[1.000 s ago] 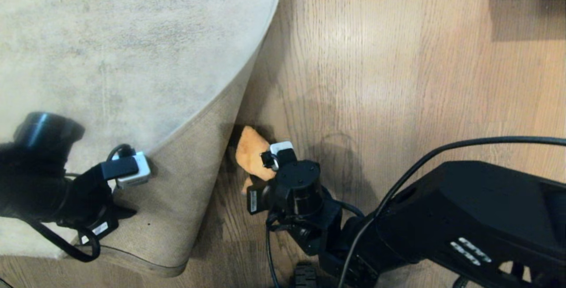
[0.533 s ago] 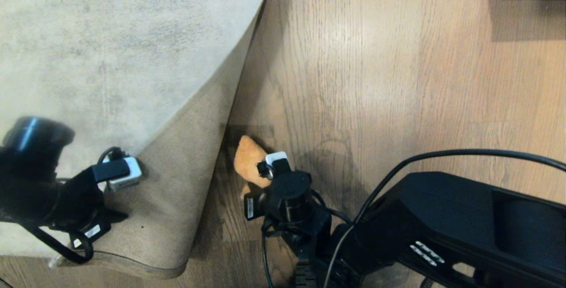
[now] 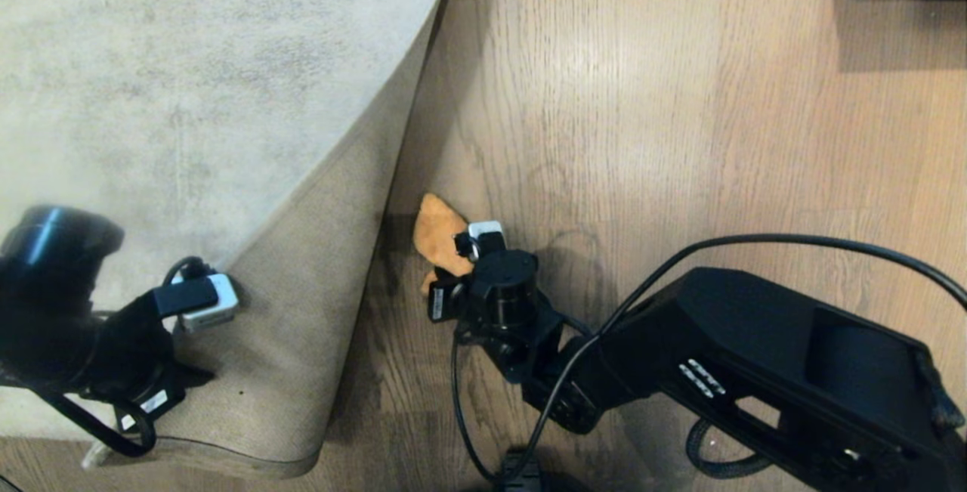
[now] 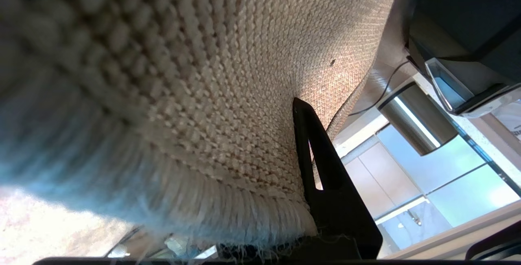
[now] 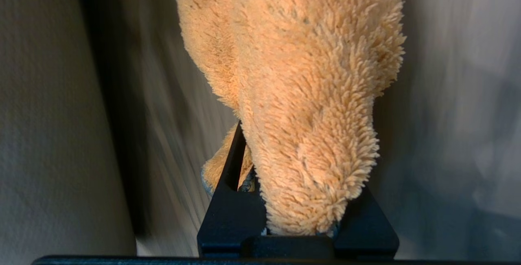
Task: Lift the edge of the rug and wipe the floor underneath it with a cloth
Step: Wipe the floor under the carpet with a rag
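Under lifted rug edge (image 3: 393,144), cloth (image 3: 438,231)

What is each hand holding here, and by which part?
The left hand pinches the rug edge, lifted with its woven backing showing. The right hand grips the cloth by one bunched end.

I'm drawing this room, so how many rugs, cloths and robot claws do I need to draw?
Rugs: 1, the grey-beige rug, its rug edge held up by the left claw.
Cloths: 1, the orange cloth in the right claw, on the wood floor.
Claws: 2.
Total: 4.
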`<state>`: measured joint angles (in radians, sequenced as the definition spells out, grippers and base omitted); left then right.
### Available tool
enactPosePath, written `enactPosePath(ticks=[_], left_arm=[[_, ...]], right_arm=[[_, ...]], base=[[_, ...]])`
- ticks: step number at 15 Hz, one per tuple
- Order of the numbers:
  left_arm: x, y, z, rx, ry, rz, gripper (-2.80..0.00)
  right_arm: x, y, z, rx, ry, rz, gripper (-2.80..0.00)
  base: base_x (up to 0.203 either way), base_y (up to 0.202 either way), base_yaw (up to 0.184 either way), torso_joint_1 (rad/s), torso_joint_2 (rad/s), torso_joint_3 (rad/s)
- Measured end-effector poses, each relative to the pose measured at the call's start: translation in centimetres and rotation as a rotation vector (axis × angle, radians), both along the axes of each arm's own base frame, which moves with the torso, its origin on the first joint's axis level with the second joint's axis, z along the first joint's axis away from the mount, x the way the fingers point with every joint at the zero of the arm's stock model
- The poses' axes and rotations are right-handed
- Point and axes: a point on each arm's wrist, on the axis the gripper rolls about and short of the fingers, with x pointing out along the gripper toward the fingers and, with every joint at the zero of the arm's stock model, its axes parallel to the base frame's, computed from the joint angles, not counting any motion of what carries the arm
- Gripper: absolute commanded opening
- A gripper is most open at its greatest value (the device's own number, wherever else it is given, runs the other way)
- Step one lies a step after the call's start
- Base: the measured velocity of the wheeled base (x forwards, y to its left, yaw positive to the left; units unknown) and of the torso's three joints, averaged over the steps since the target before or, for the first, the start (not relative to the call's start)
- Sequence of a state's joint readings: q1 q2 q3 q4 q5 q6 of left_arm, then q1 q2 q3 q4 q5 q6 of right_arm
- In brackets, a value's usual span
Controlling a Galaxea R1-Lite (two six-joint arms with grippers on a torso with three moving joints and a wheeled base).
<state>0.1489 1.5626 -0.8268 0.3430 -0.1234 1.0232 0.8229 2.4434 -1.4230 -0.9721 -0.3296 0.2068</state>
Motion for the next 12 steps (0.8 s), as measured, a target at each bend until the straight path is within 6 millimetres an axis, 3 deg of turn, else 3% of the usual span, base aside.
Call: enactPosePath(ticks=[6, 9, 12], left_arm=[[0.0, -0.1, 0.0, 0.001, -0.002, -0.005, -2.80], [0.0, -0.1, 0.1, 0.002, -0.005, -0.006, -2.80], [0.0, -0.2, 0.2, 0.003, -0.011, -0.010, -2.80]], right_arm=[[3.4, -3.8, 6.0, 0.064, -0.073, -0.106, -2.80], [3.2, -5.6, 9.5, 0.071, -0.084, -0.138, -2.80], [1.5, -6.8, 12.0, 0.054, -0.065, -0.135, -2.80]], base=[[0.000, 0.000, 0.000, 0.000, 0.00, 0.000], [0.000, 0.000, 0.000, 0.000, 0.00, 0.000], [0.000, 0.000, 0.000, 0.000, 0.00, 0.000]])
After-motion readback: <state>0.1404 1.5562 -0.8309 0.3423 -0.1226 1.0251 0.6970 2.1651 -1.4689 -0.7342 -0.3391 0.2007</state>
